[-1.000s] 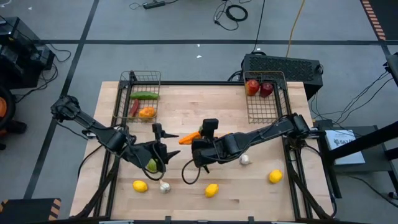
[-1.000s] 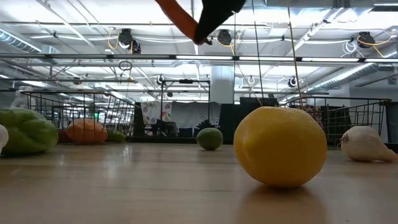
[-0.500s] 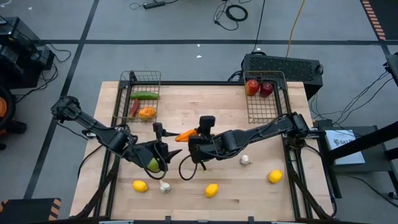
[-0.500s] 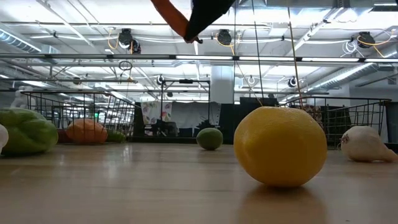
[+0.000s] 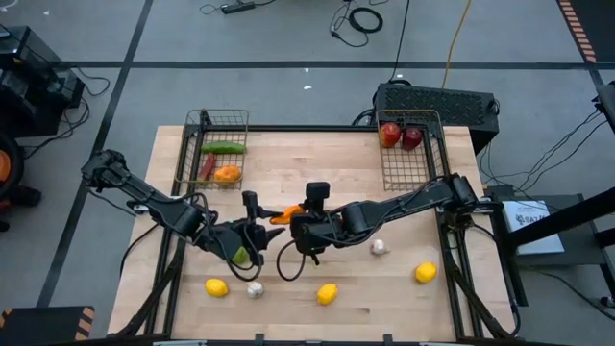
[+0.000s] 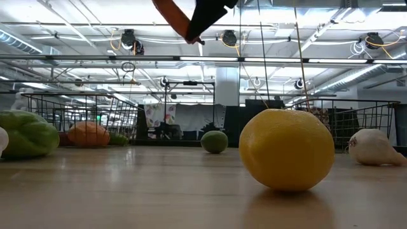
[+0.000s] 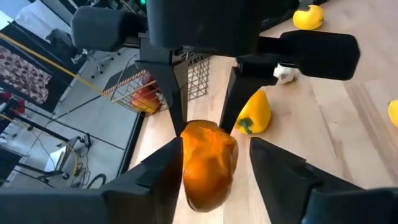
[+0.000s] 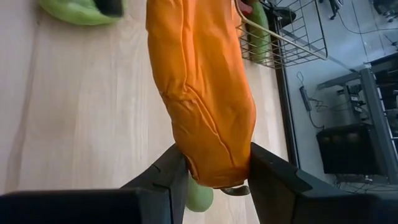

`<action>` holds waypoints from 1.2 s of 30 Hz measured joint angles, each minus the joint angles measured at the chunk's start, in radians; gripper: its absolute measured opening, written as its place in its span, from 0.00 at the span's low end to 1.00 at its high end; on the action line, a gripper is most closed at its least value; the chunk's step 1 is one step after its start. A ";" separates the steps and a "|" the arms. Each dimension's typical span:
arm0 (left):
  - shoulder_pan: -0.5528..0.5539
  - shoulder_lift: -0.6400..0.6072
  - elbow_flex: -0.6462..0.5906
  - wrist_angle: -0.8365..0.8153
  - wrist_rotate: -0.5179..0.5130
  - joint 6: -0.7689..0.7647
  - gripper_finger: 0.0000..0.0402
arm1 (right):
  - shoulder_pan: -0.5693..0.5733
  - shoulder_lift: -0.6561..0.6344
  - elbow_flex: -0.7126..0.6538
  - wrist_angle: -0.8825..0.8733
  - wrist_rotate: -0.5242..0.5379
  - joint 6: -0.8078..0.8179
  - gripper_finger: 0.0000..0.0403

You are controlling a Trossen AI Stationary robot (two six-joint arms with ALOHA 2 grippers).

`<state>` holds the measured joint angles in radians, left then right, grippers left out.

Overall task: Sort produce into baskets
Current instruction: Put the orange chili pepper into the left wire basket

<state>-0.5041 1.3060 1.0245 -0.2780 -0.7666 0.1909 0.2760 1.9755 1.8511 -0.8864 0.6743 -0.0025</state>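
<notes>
An orange pepper (image 5: 282, 213) hangs above the table's middle with my right gripper (image 8: 214, 177) shut on one end. Its free end (image 7: 208, 171) lies between the fingers of my left gripper (image 7: 211, 168), which comes from the table's left. A gap shows beside one left finger (image 7: 273, 168). In the low view the pepper (image 6: 170, 14) is high above the wood. The left basket (image 5: 219, 126) holds a cucumber, a chilli and a pepper. The right basket (image 5: 411, 173) holds two red apples (image 5: 400, 136). My right gripper pinches the pepper's end (image 8: 217, 163) between its two fingers, which lie along the pepper and slant down from the table's right. The pepper is lifted clear and sticks out toward the left gripper. My left gripper has one finger (image 7: 163, 171) close against the pepper's free end; whether it touches I cannot tell.
A green fruit (image 5: 236, 255) lies under the left gripper. Lemons (image 5: 216, 286), (image 5: 327, 293), (image 5: 425, 273) and garlic (image 5: 255, 288), (image 5: 379, 247) lie along the near half. A yellow pepper (image 7: 255, 113) lies under the right arm. A black box (image 5: 437, 101) stands behind the table.
My right gripper has tipped and swung the orange pepper a little toward the table's left. The pepper's free end has come in between the left gripper's fingers. The pepper has stayed lifted clear.
</notes>
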 joint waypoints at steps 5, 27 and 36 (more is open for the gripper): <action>0.000 0.000 0.000 -0.010 0.000 0.004 0.38 | 0.000 0.000 0.000 0.000 0.000 -0.002 0.33; -0.001 0.000 0.000 -0.063 0.010 0.034 0.23 | 0.032 -0.024 0.000 -0.062 -0.072 0.055 0.69; 0.001 -0.060 0.000 -0.326 -0.181 -0.083 0.23 | 0.097 -0.109 0.000 -0.308 -0.069 0.310 0.85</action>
<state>-0.5034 1.2462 1.0241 -0.6042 -0.9472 0.1084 0.3732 1.8666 1.8515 -1.1945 0.6048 0.3075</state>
